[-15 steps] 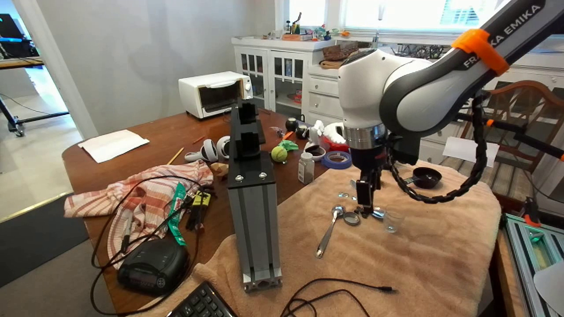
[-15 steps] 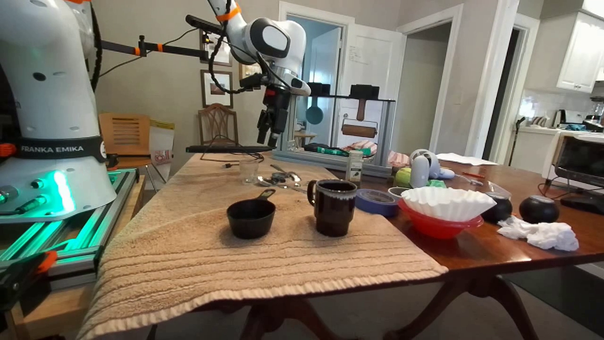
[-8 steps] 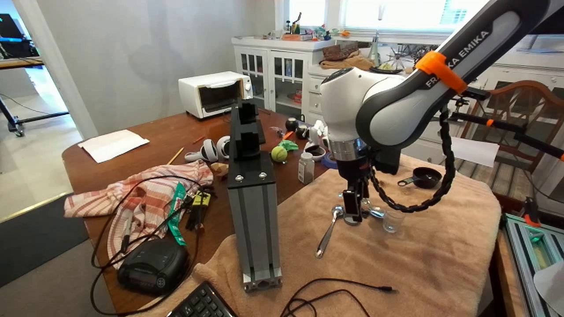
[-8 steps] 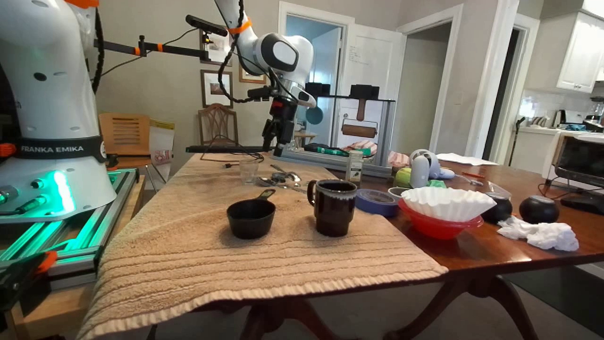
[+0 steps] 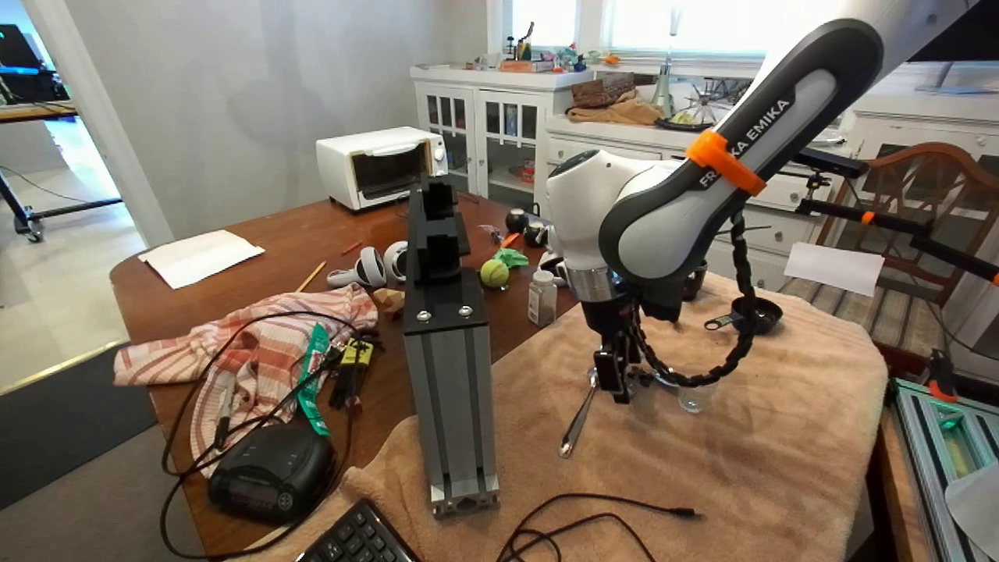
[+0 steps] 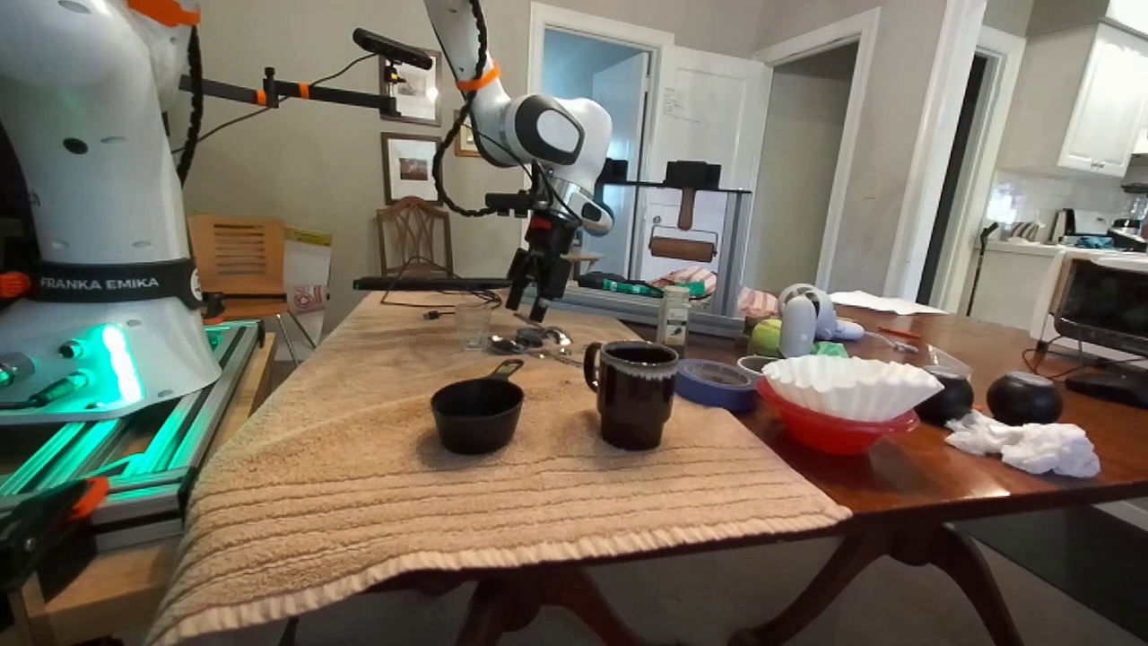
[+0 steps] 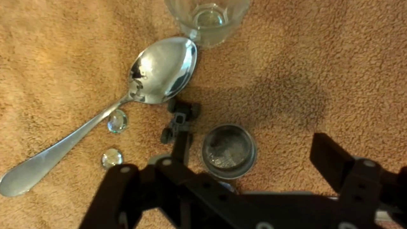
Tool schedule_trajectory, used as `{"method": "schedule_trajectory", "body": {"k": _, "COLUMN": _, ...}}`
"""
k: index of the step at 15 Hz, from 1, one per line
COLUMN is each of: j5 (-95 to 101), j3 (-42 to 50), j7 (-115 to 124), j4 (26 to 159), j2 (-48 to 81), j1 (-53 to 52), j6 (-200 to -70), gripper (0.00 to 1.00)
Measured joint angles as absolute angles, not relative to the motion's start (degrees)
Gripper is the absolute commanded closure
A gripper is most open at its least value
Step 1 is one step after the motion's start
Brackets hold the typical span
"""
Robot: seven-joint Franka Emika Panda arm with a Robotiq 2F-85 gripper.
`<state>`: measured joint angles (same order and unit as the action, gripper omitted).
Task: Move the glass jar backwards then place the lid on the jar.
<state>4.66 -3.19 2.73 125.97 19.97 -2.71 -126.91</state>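
Beside a grey wall (image 5: 273,86), a glass-fronted white cabinet (image 5: 480,129) is seen, with brightly lit windows (image 5: 702,27) set nearby. A pale floor (image 5: 86,261) is glimpsed through a doorway (image 5: 104,125). In an exterior view, 2 wooden chairs (image 6: 238,272) are placed before a beige wall (image 6: 296,45) hung with framed pictures (image 6: 413,168).

Free gap between jar (image 7: 208,30) and lid (image 7: 228,152)

A dark mug (image 6: 633,402) stands near a long-handled cup (image 6: 477,420).
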Motion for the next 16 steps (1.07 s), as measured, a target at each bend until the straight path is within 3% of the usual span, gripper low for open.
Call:
{"method": "schedule_trajectory", "body": {"k": 5, "j5": 2.4, "j3": -3.0, "j7": -2.1, "j4": 124.0, "j2": 22.5, "j1": -1.3, "j6": -126.9, "gripper": 0.04}}
{"method": "schedule_trajectory", "body": {"k": 8, "j5": 0.6, "j3": -3.0, "j7": -4.8, "j4": 123.2, "j2": 23.3, "j1": -0.3, "j6": -126.9, "gripper": 0.11}}
{"method": "schedule_trajectory", "body": {"k": 16, "j5": -1.7, "j3": -3.1, "j7": -7.2, "j4": 122.9, "j2": 24.3, "j1": 0.5, "j6": -126.8, "gripper": 0.16}}
